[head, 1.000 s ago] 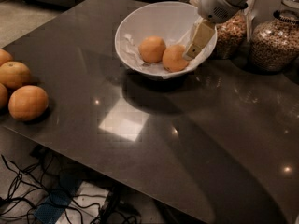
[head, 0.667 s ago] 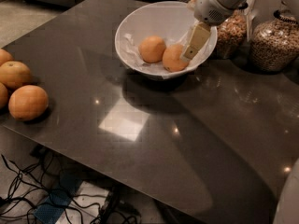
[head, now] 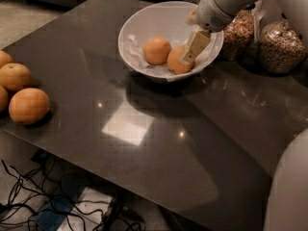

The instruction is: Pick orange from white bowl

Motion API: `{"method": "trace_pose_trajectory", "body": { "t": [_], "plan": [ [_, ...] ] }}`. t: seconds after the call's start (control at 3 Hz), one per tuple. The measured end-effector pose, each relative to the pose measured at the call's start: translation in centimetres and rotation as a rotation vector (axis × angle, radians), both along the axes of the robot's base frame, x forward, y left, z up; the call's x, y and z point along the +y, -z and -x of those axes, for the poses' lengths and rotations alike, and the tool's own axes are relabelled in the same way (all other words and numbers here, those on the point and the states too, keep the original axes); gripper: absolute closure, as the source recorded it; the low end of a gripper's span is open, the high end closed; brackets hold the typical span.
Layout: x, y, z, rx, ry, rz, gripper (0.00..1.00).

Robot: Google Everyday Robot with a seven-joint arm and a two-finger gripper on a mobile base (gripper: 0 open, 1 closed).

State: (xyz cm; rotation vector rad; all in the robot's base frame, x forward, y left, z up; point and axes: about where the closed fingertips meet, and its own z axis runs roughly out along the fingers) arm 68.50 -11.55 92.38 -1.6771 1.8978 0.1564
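The white bowl (head: 144,23) stands at the back of the dark table, lined with crumpled white paper. Two small oranges lie in it side by side. The deeper-coloured orange (head: 175,64) is the right one; the slightly paler one (head: 157,50) is to its left. My gripper (head: 189,57) reaches down into the bowl from the upper right. Its cream tip lies against the upper right side of the right orange and hides part of it.
Two glass jars of nuts (head: 281,47) stand right behind the bowl at the back right. Several bigger oranges (head: 29,106) lie at the table's left edge. My white body (head: 288,191) fills the lower right corner. Cables lie on the floor below the table's front edge.
My gripper has moved a little left and down inside the bowl, from beside the right orange onto it. The oranges and the bowl have not moved.
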Motion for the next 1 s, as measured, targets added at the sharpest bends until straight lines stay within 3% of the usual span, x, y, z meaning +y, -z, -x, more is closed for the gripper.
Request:
{"method": "trace_pose_trajectory", "body": {
  "t": [1.0],
  "plan": [
    [0.6,3.4,-0.2,0.082,-0.014,-0.015,0.17]
  ]
}}
